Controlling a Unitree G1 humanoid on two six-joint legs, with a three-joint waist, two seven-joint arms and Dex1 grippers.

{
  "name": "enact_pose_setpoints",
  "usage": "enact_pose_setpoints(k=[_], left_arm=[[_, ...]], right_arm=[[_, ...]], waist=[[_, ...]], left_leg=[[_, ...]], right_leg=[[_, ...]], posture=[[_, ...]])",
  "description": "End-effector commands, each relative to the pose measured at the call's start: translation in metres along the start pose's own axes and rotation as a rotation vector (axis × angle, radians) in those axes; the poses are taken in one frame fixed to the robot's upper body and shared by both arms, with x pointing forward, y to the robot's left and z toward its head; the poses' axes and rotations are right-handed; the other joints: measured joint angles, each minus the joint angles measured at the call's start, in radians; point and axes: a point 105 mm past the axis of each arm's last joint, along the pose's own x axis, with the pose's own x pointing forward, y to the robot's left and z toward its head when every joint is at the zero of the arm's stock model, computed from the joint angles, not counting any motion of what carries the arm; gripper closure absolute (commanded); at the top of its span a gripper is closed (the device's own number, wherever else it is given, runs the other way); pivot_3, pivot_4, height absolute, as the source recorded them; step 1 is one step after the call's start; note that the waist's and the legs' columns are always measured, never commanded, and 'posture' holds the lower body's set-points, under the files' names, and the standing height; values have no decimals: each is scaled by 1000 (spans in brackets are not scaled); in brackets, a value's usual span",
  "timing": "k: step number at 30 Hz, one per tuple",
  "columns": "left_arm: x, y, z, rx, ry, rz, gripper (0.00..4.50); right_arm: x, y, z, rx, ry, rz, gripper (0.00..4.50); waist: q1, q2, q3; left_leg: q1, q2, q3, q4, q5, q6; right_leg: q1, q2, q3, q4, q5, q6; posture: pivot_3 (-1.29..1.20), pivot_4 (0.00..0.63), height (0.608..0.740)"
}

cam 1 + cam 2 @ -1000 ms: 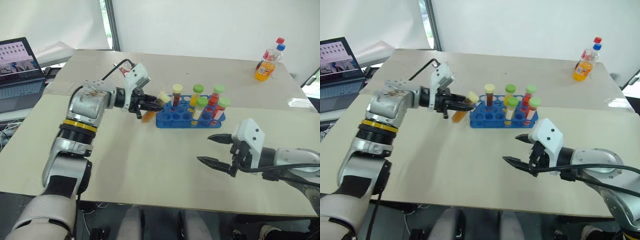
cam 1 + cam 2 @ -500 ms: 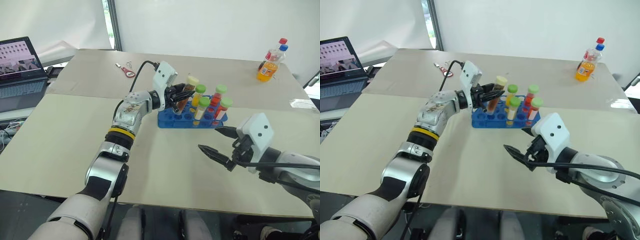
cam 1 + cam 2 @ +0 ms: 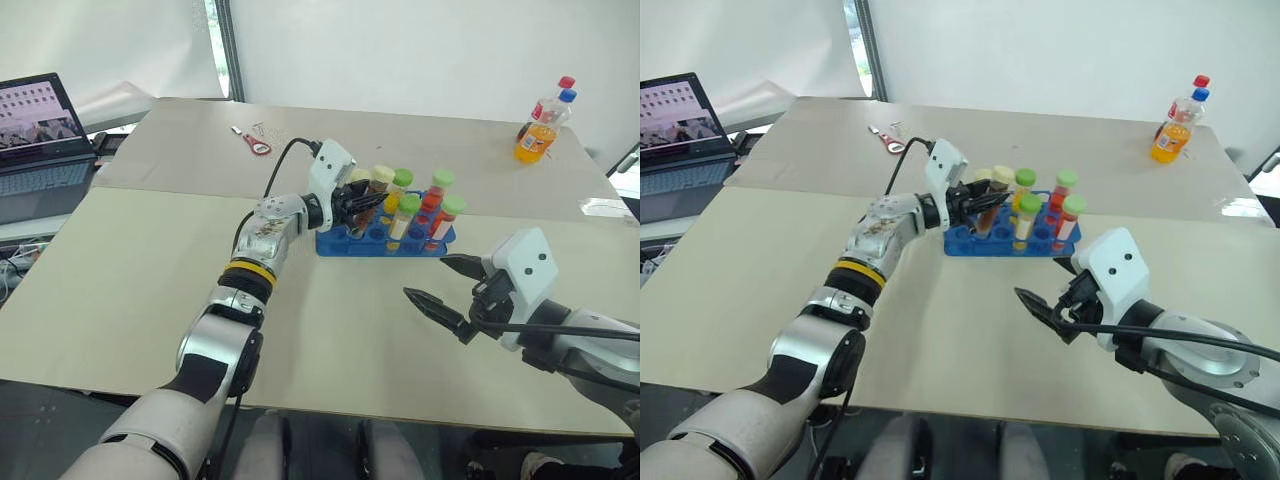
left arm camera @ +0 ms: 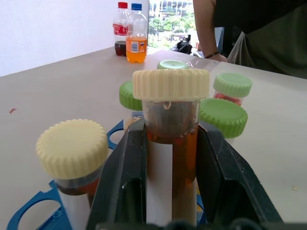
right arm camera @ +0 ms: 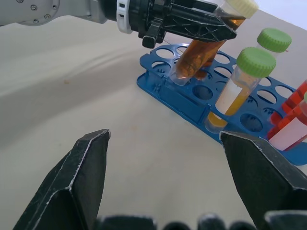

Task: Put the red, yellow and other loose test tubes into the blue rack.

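Swinging in from the rack's side a second ago, the left hand (image 3: 362, 203) is now over the blue rack (image 3: 385, 238) – clenched on the brown tube (image 5: 200, 47), the one with the cream cap. That tube was out beyond the rack's left end, pointing down and away; now it is tilted, its rounded bottom right at a hole near the rack's left end, as the right wrist view shows. Whether it has entered the hole I cannot tell. A second cream-capped tube (image 4: 73, 152) already stands just beside it, and green-capped tubes – yellow (image 5: 239, 85) and red (image 3: 434, 205) – are upright in holes farther along.

The right hand (image 3: 452, 292) hangs released, fingers spread and holding nothing, over bare bench (image 3: 150, 280) in front of the rack, much where it was.

What this means, by my reading: the carry is done and the insertion is what remains. The tube looks too slanted to drop cleanly, so it wants straightening before the hand lets go. No loose tube lies on the bench – this looks like the last one.
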Motion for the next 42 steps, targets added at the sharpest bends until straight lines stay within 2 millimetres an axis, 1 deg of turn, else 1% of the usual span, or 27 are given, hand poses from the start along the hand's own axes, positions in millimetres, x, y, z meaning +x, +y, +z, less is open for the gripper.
enact_pose_setpoints(k=[1,7,11,15,18,20,24,26,27,28,30,32,34,37,42], left_arm=[[4,-1,3,29,-15,9,3608],[4,-2,-6,24,-17,41,3608],[3,-1,-9,2,-48,72,3608],[-3,-4,-12,7,-89,80,3608],[-8,-6,-22,3,-85,97,3608],[-11,-8,-25,2,-86,98,3608],[-16,-13,-28,50,-88,100,3608],[-19,-18,-29,60,-89,62,2590],[-21,-20,-29,63,-85,47,2328],[-22,-21,-29,65,-82,36,1796],[-36,-22,-31,131,-52,-2,900],[-58,-17,-32,199,-17,-18,36],[-78,-14,-31,212,19,-32,36],[-108,-14,-28,198,101,-75,36],[-162,8,-13,247,280,37,36]], right_arm=[[-5,-2,8,-29,-26,-32,434],[-4,-3,8,-24,-31,-42,434],[-4,-3,8,-19,-34,-52,434],[-4,-5,8,-16,-42,-80,434],[-3,-9,9,-9,-54,-109,434],[-3,-10,9,1,-59,-119,434],[-4,-17,12,18,-84,-147,434],[-4,-19,13,23,-95,-151,434],[-5,-20,13,22,-95,-155,434],[-5,-21,12,20,-94,-158,434],[-5,-24,11,9,-90,-153,0],[-6,-31,9,-3,-88,-159,0],[-7,-38,9,-25,-83,-149,0],[-10,-52,9,-76,-70,-115,0],[-22,-81,10,-182,-30,-33,0]], waist=[[0,0,0],[1,0,0],[2,0,0],[2,0,0],[1,0,0],[1,0,0],[-1,0,0],[-1,1,0],[-1,1,-1],[-2,1,-1],[-3,1,-1],[-9,1,-1],[-10,1,-1],[-9,2,-1],[-6,2,-1]], left_leg=[[0,0,0,0,0,0],[0,0,0,0,0,0],[0,0,0,0,0,0],[1,0,0,0,0,0],[1,0,0,0,0,0],[1,0,0,0,0,0],[1,0,0,0,0,0],[1,0,0,0,0,0],[1,0,0,0,0,0],[1,0,0,0,0,0],[1,0,0,0,0,0],[1,0,0,0,0,0],[2,0,0,-1,0,0],[2,0,0,-1,0,0],[3,0,0,0,0,0]], right_leg=[[0,0,0,0,0,0],[0,0,0,0,0,0],[1,0,0,0,0,0],[1,0,0,0,0,0],[1,0,0,0,0,0],[1,0,0,0,0,0],[1,0,0,0,0,0],[1,0,0,0,0,0],[1,0,0,0,0,0],[1,0,0,0,0,0],[1,0,0,0,0,0],[1,0,0,0,0,0],[1,0,0,0,0,0],[1,0,0,0,0,0],[2,0,-1,-1,0,0]], posture=[[0,150,662],[0,150,662],[0,150,662],[0,150,662],[0,150,662],[0,150,662],[0,150,662],[0,150,662],[0,150,662],[0,150,662],[0,150,662],[0,150,662],[0,150,662],[0,150,662],[0,150,662]])
